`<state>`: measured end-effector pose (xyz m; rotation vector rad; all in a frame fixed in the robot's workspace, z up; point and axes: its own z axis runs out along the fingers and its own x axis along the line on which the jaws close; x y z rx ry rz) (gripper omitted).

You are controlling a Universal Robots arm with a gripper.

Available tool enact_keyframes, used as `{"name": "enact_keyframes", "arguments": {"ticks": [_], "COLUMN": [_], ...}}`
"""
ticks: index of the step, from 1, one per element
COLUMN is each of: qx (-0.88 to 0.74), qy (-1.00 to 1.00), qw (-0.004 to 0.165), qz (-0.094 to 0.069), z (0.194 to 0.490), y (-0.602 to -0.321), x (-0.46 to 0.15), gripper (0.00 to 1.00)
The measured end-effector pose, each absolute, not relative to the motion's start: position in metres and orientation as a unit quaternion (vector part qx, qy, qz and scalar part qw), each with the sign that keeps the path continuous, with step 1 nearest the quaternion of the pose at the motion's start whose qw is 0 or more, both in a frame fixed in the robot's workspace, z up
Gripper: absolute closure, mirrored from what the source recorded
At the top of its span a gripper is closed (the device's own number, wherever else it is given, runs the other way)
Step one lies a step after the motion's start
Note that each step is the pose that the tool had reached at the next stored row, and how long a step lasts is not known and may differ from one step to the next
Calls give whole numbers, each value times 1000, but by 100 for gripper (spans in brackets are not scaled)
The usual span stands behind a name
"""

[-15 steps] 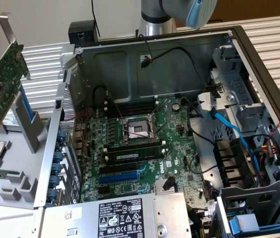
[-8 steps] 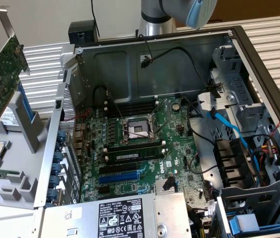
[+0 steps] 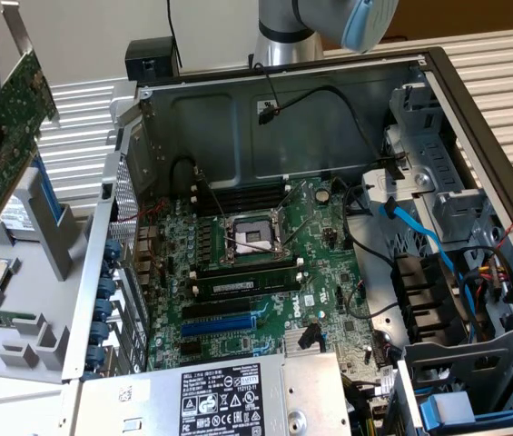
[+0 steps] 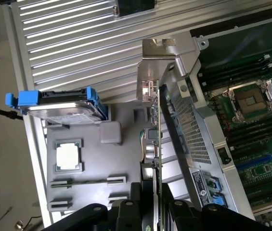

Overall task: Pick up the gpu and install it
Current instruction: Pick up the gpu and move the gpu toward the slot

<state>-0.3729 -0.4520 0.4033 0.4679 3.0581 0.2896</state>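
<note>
**A:** Gripper (image 4: 157, 192) clamped tight on the gpu (image 4: 158, 139), with the card edge-on between the fingers and up in the air.

**B:** Held by one end, I'd say, so the silver bracket (image 4: 157, 62) leads, away from the fingers.

**A:** Beyond it, the grey tray (image 4: 126, 163) is on one side of the fingers and the perforated case wall (image 4: 193, 134) on the other.

**B:** Motherboard (image 4: 261, 125) farthest off. The gpu's not seated yet.

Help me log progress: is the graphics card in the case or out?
Out. The graphics card is held by the tool over the gray tray beside the case, not in the motherboard.
</note>
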Motion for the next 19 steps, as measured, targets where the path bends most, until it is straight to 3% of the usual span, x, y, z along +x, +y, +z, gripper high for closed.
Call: {"name": "enact_keyframes", "arguments": {"ticks": [19], "qx": [152], "qy": [984], "qw": [5], "qz": [91], "z": [430], "y": [-452], "x": [-317], "gripper": [73]}}
